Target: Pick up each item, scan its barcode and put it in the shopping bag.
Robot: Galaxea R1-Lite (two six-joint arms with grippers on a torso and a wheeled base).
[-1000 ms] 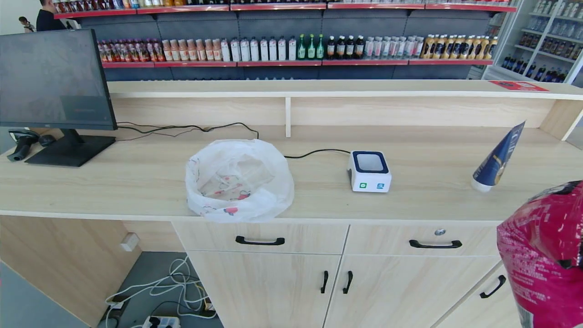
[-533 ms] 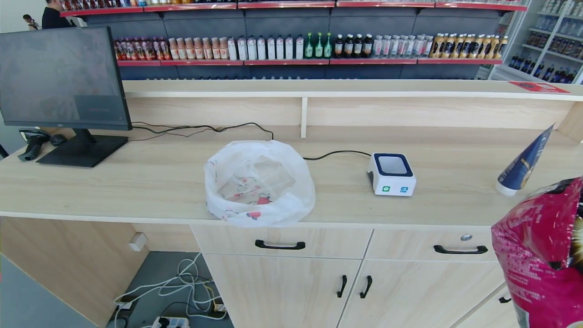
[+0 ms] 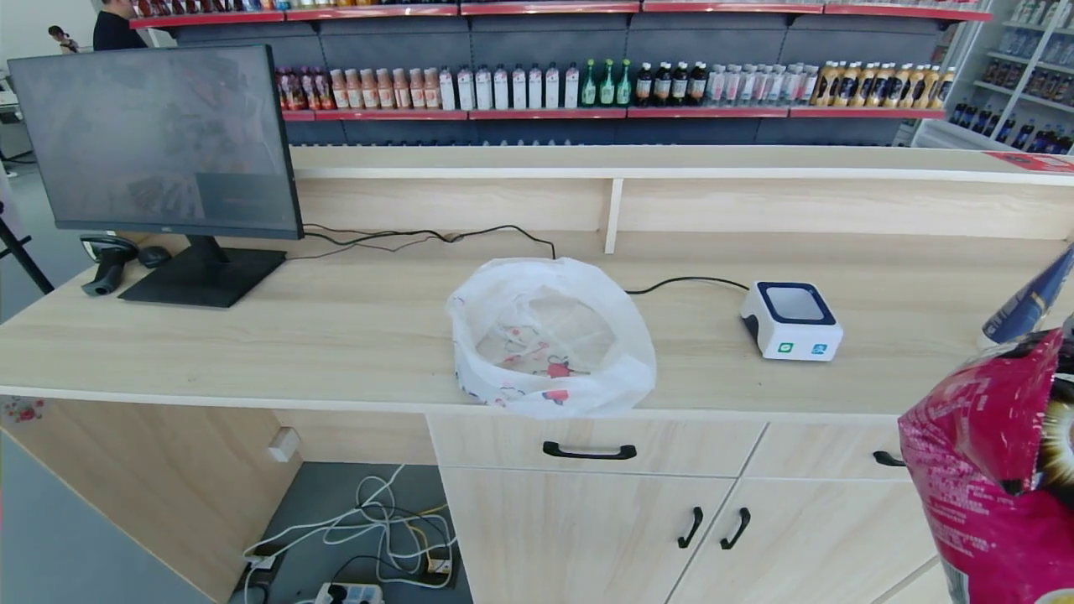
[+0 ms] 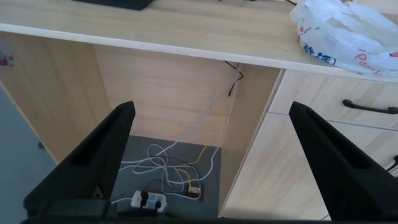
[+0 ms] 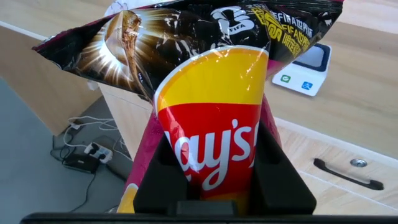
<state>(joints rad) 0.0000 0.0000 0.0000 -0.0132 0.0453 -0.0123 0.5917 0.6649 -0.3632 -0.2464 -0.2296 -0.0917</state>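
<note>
A magenta chip bag (image 3: 994, 486) hangs in front of the counter at the lower right, above counter height. My right gripper (image 5: 214, 165) is shut on the chip bag (image 5: 211, 124), whose red and yellow face shows between the black fingers. The white shopping bag (image 3: 550, 335) sits open on the counter near its front edge, and the shopping bag (image 4: 348, 31) also lies on the countertop ahead of my left gripper. The white barcode scanner (image 3: 790, 320) stands to the bag's right. A blue tube (image 3: 1030, 300) leans at the far right. My left gripper (image 4: 211, 155) is open, above counter height in front of the counter.
A monitor (image 3: 159, 147) on a stand and a handheld scanner (image 3: 105, 260) occupy the counter's left end. Cables (image 3: 436, 236) run behind the bag. Drawers and cabinet doors (image 3: 587, 503) face me below the counter. Cords and a power strip (image 4: 155, 193) lie on the floor.
The whole head view has shifted, so the counter's things appear further right; the camera moved. The chip bag stays held at the lower right.
</note>
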